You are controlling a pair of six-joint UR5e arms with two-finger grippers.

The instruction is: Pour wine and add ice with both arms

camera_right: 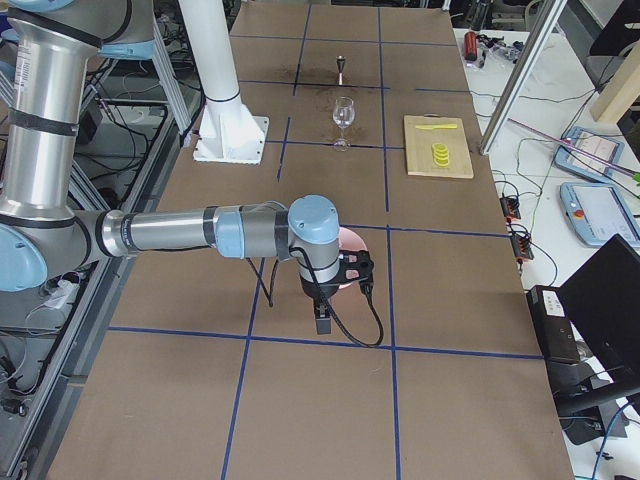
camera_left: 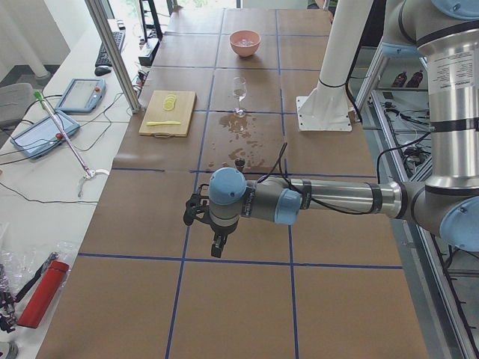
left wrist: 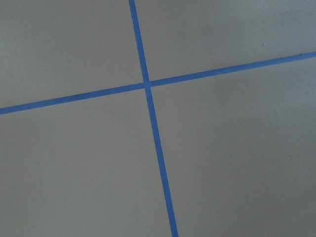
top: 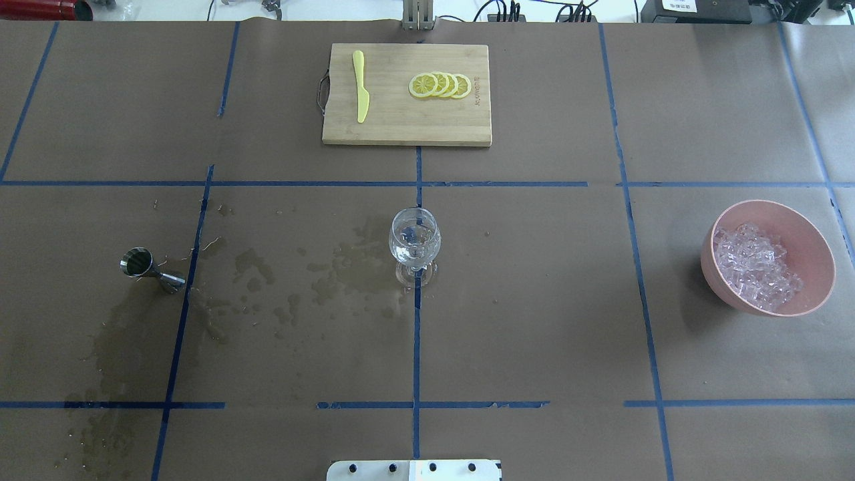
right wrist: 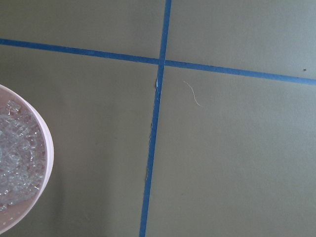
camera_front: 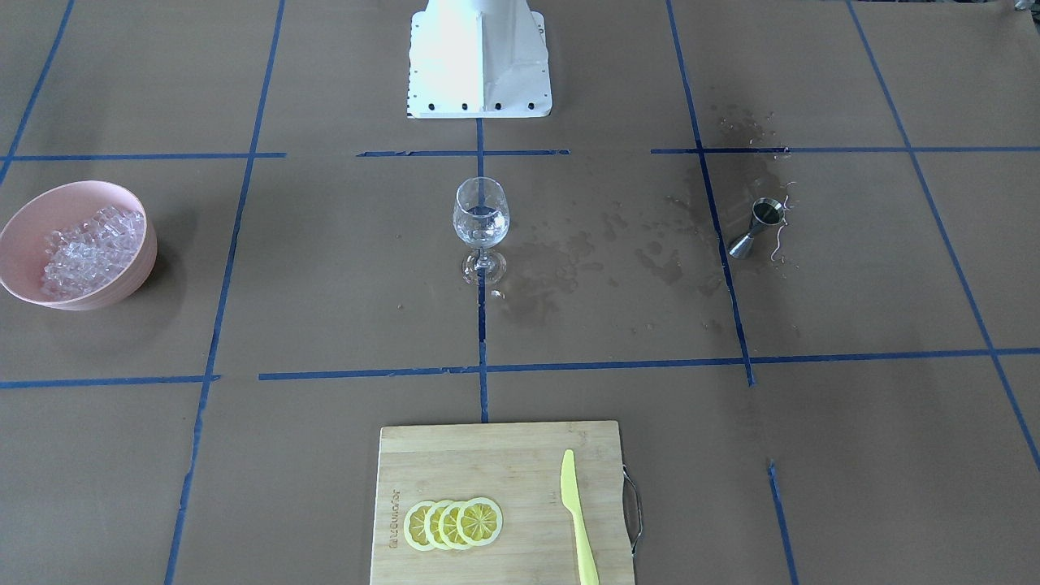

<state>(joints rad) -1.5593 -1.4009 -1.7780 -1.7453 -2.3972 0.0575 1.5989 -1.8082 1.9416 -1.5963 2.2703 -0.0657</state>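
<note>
A wine glass [camera_front: 481, 219] stands at the table's middle with a little clear wine [top: 414, 252] in its bowl. A pink bowl [top: 718, 280] holds a heap of clear ice [top: 755, 267] on my right side; the right wrist view shows the ice [right wrist: 15, 163] at its left edge. A steel jigger [top: 150, 267] stands on my left side. My left gripper [camera_left: 215, 248] hangs over bare table well short of the jigger. My right gripper [camera_right: 322, 318] hangs just beside the bowl. Both show only in the side views, so I cannot tell whether they are open or shut.
A wooden cutting board [top: 401, 127] at the far edge carries lemon slices [top: 441, 85] and a yellow knife [top: 361, 87]. Wet patches [top: 267, 280] darken the paper between jigger and glass. The white pedestal [camera_front: 479, 73] stands at the robot's side.
</note>
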